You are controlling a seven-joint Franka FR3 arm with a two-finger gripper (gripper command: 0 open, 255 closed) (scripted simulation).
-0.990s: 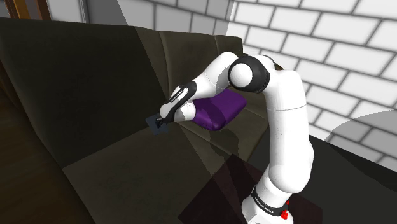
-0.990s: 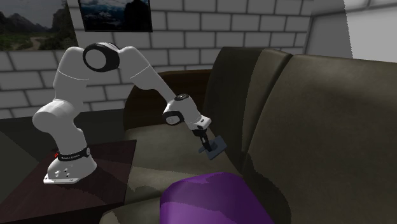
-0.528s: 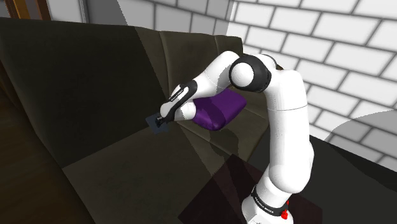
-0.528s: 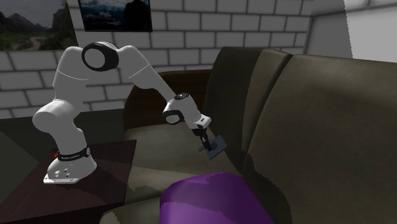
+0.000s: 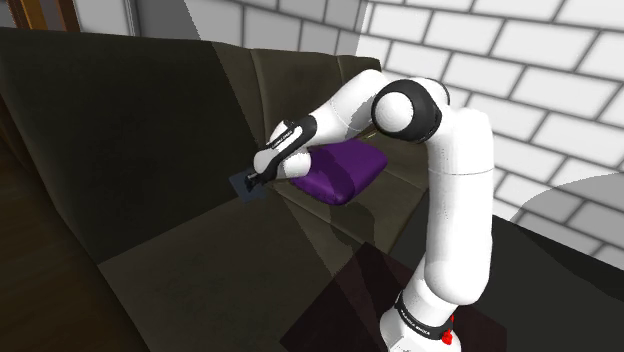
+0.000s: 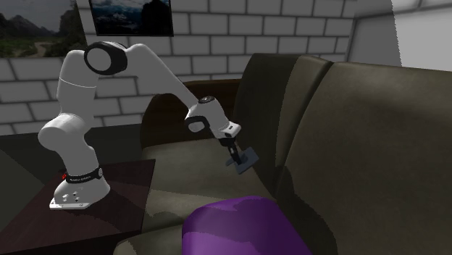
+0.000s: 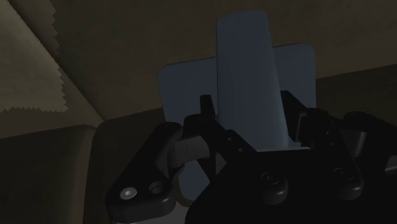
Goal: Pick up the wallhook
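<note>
In the shoulder view, from its left: the dark sofa [image 5: 140,150] fills that side, its backrest sloping down to the seat; near the crease where back meets seat sits the wallhook [image 5: 243,187], a small blue-grey plate with a raised bar down its middle; just to its right the black gripper [image 5: 256,181] is clenched on it; further right a purple cushion [image 5: 345,172] lies on the seat, partly behind the wrist; then the white arm [image 5: 455,190] rises at the right.

In the second exterior view, again left to right: the arm's base stands on the dark stand [image 6: 123,185]; the forearm reaches down over the seat; the hook hangs from the gripper, seemingly clear of the seat and close to the backrest; the cushion lies below it, near the bottom edge.

In the wrist view the two fingers [image 7: 205,109] press on either flank of the bar, with the plate spreading behind it; so the grasp looks made.

My judgement: the grip is done and the lift is the step in hand; the hook appears only a little above the seat; the next move calls for a steady rise, drawing away from the backrest so the plate's edge does not catch; the squeeze should stay firm, since the smooth bar could slip or swivel between the pads.
</note>
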